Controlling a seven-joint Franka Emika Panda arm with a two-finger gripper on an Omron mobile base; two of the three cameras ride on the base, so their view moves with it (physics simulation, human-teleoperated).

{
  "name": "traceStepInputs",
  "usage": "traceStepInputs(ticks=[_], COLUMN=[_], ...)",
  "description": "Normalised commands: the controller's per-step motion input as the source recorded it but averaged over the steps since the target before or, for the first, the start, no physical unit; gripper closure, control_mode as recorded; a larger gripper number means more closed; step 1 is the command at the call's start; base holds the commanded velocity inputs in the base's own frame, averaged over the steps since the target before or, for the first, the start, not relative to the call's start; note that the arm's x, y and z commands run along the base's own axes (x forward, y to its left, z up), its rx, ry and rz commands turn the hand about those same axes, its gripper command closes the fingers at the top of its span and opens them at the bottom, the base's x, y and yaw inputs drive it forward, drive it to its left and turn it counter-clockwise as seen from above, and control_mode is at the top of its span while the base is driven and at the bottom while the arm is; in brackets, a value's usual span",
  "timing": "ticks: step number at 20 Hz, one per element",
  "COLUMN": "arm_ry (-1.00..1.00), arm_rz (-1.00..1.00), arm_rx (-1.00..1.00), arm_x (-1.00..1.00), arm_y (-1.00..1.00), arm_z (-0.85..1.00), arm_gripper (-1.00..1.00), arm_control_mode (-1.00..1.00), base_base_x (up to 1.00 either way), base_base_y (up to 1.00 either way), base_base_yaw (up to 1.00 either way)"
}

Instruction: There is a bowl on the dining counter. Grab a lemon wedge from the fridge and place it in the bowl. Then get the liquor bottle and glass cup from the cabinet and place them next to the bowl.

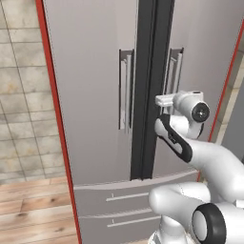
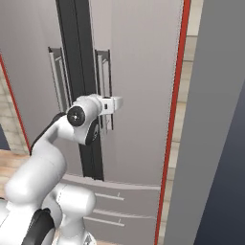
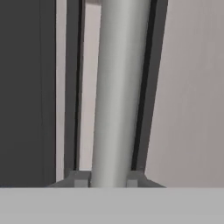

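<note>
One fridge (image 1: 95,95), centre of frame. Doors: two. Vertical handles: two, left handle (image 1: 125,90) and right handle (image 1: 174,71), flanking one dark centre gap (image 1: 147,95). Drawers: two, lower frame, upper drawer (image 1: 114,196) and lower drawer (image 1: 119,221).

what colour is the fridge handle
Silver-grey, a plain metal bar; the handle shows best in the hand view.

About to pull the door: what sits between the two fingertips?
Hand view: the fridge's right door handle fills the gap between both fingertips, which flank it closely.
</note>
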Motion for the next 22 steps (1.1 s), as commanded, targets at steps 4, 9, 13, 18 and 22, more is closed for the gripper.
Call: traceStepInputs(ticks=[4,9,13,18,22], arm_ry=[-0.02,-0.01,0.0,0.02,0.0], arm_rz=[0.0,0.0,0.0,0.0,0.0], arm_rx=[0.0,0.0,0.0,0.0,0.0], arm_x=[-0.94,-1.0,-1.0,-0.73,-0.87], arm_y=[-0.66,-0.71,-0.64,-0.2,0.16], arm_z=[0.0,0.0,0.0,0.0,0.28], arm_gripper=[1.0,1.0,1.0,-1.0,-1.0], arm_control_mode=[-1.0,-1.0,-1.0,-1.0,-1.0], base_base_x=[0.0,0.0,0.0,0.0,0.0], base_base_y=[0.0,0.0,0.0,0.0,0.0], base_base_yaw=[0.0,0.0,0.0,0.0,0.0])
